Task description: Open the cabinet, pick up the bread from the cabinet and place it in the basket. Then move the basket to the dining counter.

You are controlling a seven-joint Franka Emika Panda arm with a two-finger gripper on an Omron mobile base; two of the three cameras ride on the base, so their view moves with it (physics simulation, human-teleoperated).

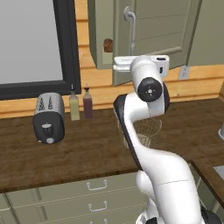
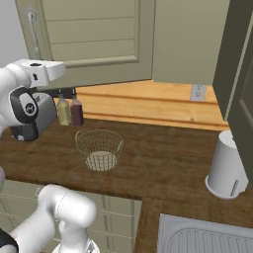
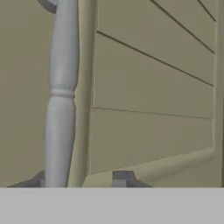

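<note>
A silver toaster (image 1: 49,118) stands on the wooden worktop, near a yellowish bottle (image 1: 75,106) and a dark brown bottle (image 1: 88,104). A white canister (image 2: 227,165) sits beside a steel sink (image 2: 207,237).

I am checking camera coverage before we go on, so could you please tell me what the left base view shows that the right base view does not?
Left base view alone: the bread inside the cabinet behind the part-open door, and a dark-framed window. Right base view alone: a white cylindrical container and a sink. Both share the cabinet door with its silver handle, the wire basket, the toaster, two bottles and the wooden countertop.
</note>
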